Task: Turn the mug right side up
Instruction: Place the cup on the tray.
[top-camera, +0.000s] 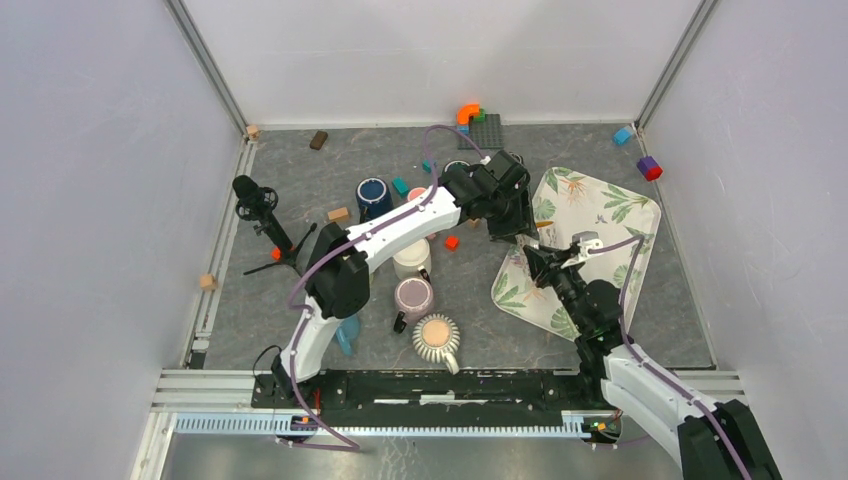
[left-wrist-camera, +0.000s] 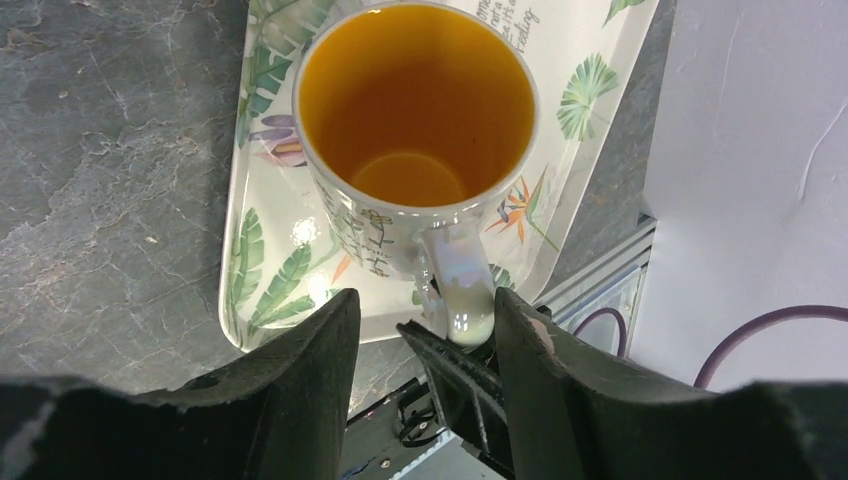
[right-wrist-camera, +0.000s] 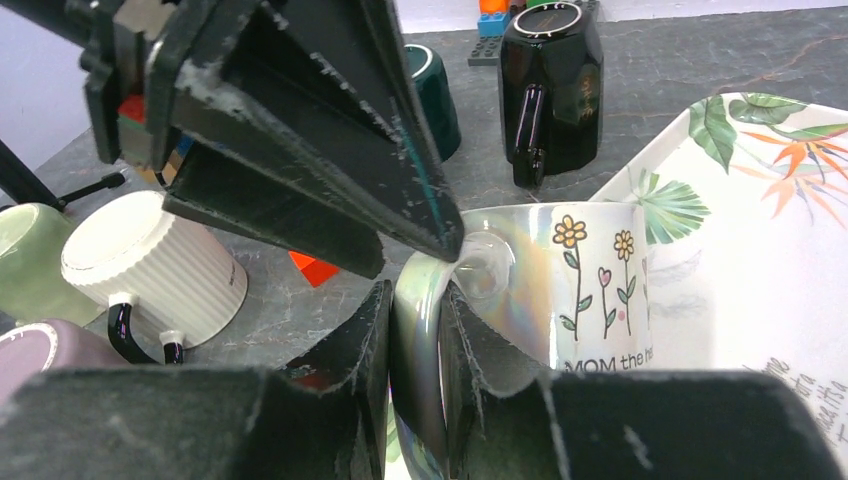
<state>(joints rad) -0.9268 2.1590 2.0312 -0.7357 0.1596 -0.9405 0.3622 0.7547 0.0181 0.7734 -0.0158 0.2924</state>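
Iridescent white, the orange-lined mug (left-wrist-camera: 415, 110) is held tipped over at the leaf-printed tray's (left-wrist-camera: 250, 290) left edge, its handle (left-wrist-camera: 455, 285) clamped by the right pincer (right-wrist-camera: 415, 335) and straddled by the open left pincer (left-wrist-camera: 428, 308).

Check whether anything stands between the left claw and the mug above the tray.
Only the right claw: clamped on the handle of the mug, one of its fingers sits in the open gap of the left claw. Nothing else visible blocks the mug, tipped over and held above the tray.
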